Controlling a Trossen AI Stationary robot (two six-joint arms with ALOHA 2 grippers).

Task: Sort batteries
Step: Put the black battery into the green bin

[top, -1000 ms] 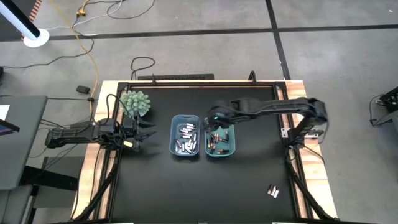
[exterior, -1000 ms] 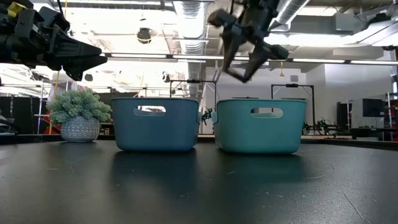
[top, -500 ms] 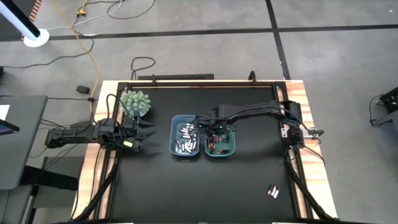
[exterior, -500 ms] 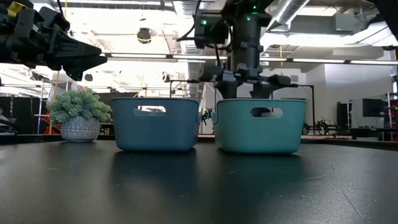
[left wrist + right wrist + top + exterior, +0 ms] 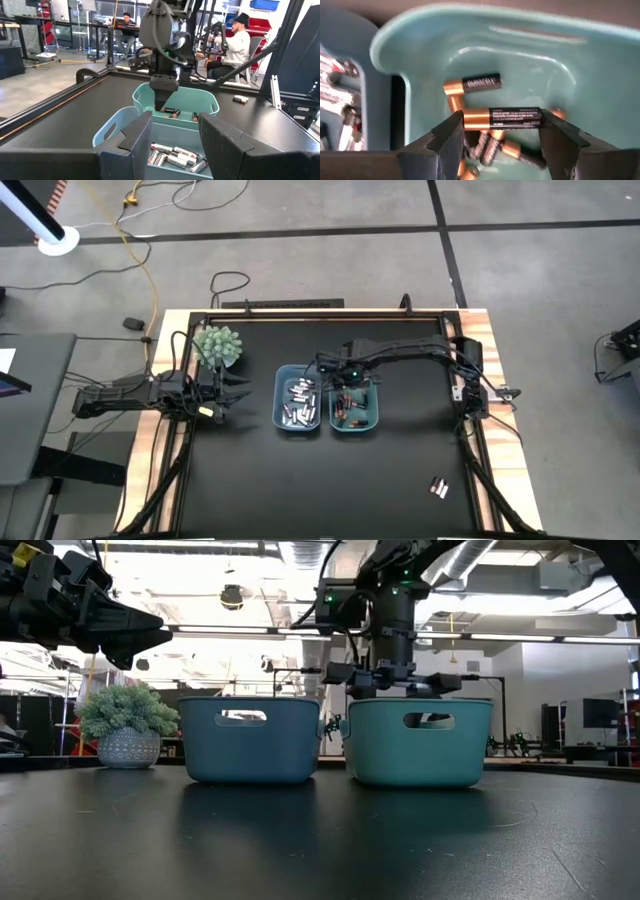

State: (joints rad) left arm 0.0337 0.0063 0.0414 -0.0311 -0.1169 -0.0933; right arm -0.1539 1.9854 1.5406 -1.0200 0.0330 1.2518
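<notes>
Here the black worktop (image 5: 250,480) carries 2 bins side by side: a blue bin (image 5: 297,402) with silvery-white batteries (image 5: 300,410) and a teal bin (image 5: 354,406) with dark copper-ended batteries (image 5: 348,412). A potted plant (image 5: 217,345) stands near the worktop's far left corner.

The right pincer (image 5: 502,131) reaches down inside the teal bin, below its rim, pinching 1 copper-ended battery (image 5: 502,118) lengthwise, a finger on each end. The step in hand looks like the drop into the teal bin. To do it well, I would keep the pincer centred over the bin's open floor, away from the wall shared with the blue bin, and spread the fingers only when the battery is low enough that it cannot bounce or roll out. Held level as it is, it should fall flat onto the heap below.

The left pincer (image 5: 175,145) waits over the worktop's left side, beside the plant, its fingers spread and holding nothing.

2 stray batteries (image 5: 438,488) lie well apart from the bins, near the front right corner; they are too small to tell their kind for sure.

From table height the bin walls hide all their contents and the right pincer's fingertips. The wrist view cuts off most of the blue bin.
</notes>
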